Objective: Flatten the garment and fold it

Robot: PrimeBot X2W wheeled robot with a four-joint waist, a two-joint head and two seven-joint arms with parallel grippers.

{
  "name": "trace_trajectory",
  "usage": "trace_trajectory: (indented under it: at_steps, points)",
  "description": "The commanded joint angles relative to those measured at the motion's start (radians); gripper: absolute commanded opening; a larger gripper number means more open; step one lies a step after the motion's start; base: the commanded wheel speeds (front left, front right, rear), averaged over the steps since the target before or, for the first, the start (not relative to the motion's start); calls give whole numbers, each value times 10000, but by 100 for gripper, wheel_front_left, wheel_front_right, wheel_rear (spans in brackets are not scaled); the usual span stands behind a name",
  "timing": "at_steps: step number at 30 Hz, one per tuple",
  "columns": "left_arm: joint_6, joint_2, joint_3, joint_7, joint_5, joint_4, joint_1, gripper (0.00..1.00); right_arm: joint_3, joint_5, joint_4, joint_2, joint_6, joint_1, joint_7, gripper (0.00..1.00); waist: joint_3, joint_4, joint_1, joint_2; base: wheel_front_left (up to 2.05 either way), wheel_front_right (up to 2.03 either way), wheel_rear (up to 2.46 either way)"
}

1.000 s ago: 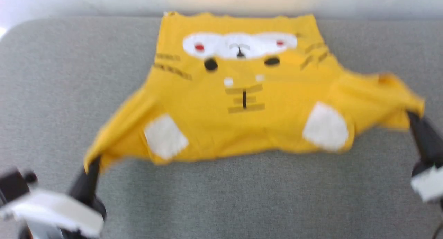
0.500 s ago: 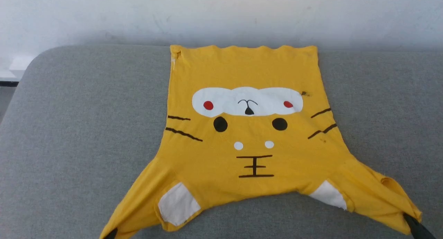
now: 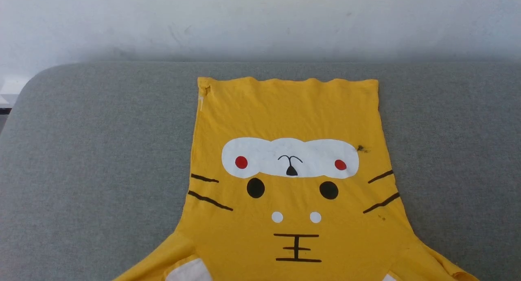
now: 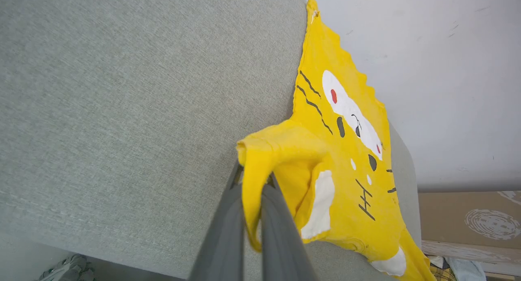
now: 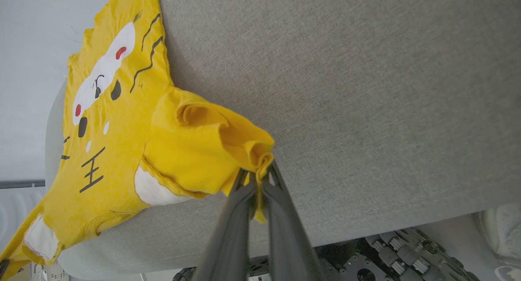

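Here the yellow garment (image 3: 293,118) lies print-up and mostly flat on the grey fabric-covered table (image 3: 89,151), its hem toward the white wall (image 3: 260,20). The left hand (image 4: 253,179) is pinched tight on one sleeve (image 4: 285,151) at its edge. The right hand (image 5: 257,174) is likewise clamped on the other sleeve (image 5: 195,151).

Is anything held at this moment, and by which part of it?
Yes, the garment: the left gripper has its jaws shut on the end of one sleeve, the right gripper on the bunched end of the other sleeve.
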Motion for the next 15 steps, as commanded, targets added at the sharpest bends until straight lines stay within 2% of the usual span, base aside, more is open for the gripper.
trace_trajectory:
  at_steps: [1, 10, 15]
  points:
    - [-66, 49, -12, -63, 92, -65, -10, 0, -19, -160, 55, 18, 52, -34, -30, 0, 10, -10, 1, 0, 0, 0, 0]
    - [-90, 139, -909, -185, 1021, -109, -1017, 0, 998, -2894, 1202, 18, 52, -1502, -203, 0, 268, 10, 1, 0, 0, 0, 0]
    - [-97, 216, -1389, -134, 1453, -269, -1566, 0, 1514, -3761, 2287, 18, 52, -2301, -636, 0, 517, 108, 1, 0, 0, 0, 0]
